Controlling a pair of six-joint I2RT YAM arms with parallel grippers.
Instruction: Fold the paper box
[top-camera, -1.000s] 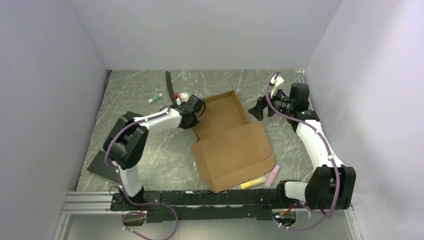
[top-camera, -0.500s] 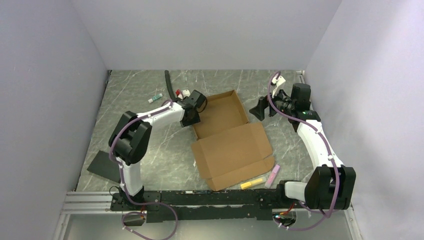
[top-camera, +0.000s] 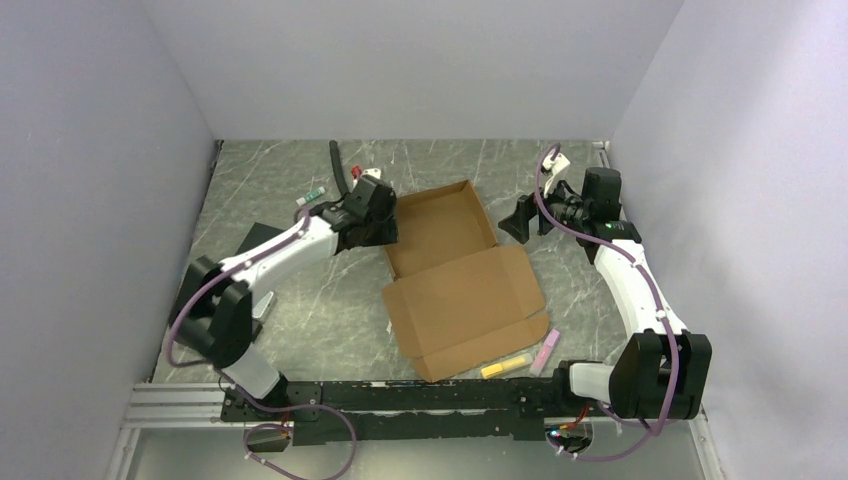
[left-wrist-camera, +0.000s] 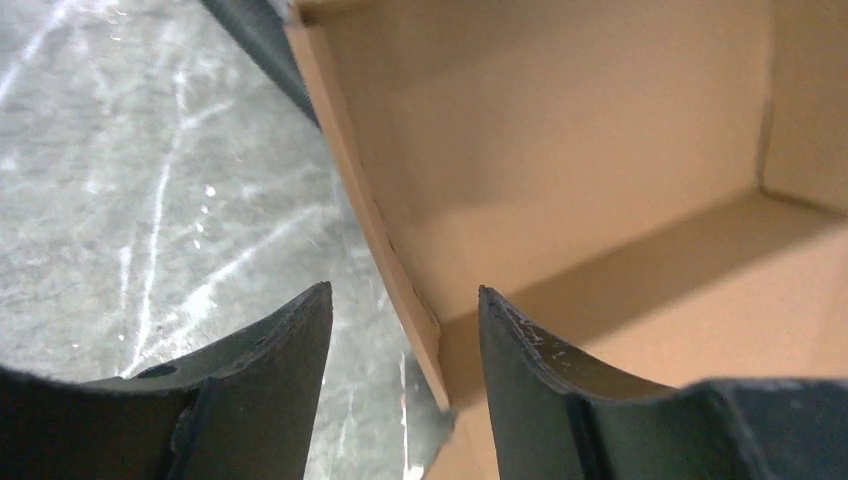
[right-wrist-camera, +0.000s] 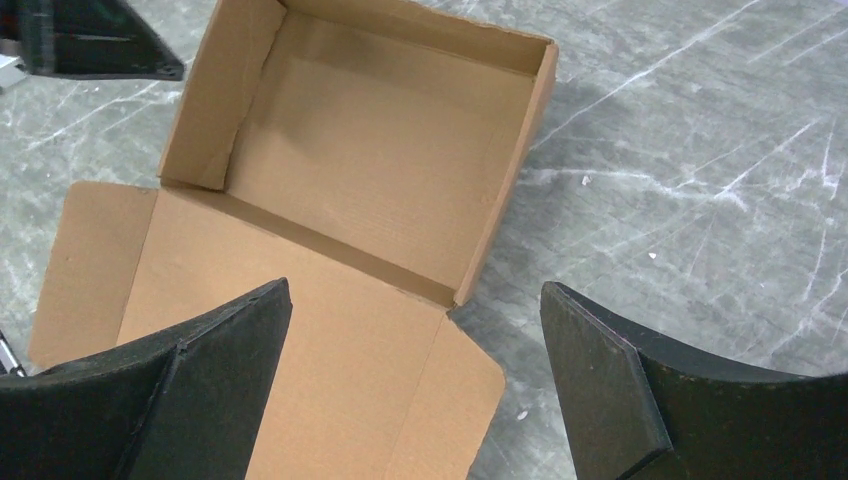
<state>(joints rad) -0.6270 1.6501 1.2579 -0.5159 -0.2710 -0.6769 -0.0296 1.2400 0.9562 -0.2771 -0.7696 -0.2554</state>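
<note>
The paper box (top-camera: 455, 270) is brown cardboard in the middle of the table. Its far half stands up as a shallow tray (right-wrist-camera: 370, 160) and its lid panel (top-camera: 468, 300) lies flat toward me. My left gripper (top-camera: 382, 230) is at the tray's left wall. In the left wrist view that wall (left-wrist-camera: 385, 235) runs between the fingers of the left gripper (left-wrist-camera: 403, 305), which is open with a gap on each side. My right gripper (top-camera: 520, 218) hovers wide open just right of the tray. The right wrist view shows its fingers (right-wrist-camera: 250, 330) above the lid's corner flap, holding nothing.
A black hose (top-camera: 340, 170) and a green-capped tube (top-camera: 312, 197) lie behind the left arm. A yellow marker (top-camera: 505, 365) and a pink one (top-camera: 545, 352) lie at the lid's near edge. A black pad (top-camera: 252, 235) shows under the left arm.
My left gripper has opened from shut and let go of the tray's left wall, and the left arm's elbow has swung out to the left. The right arm has not moved.
</note>
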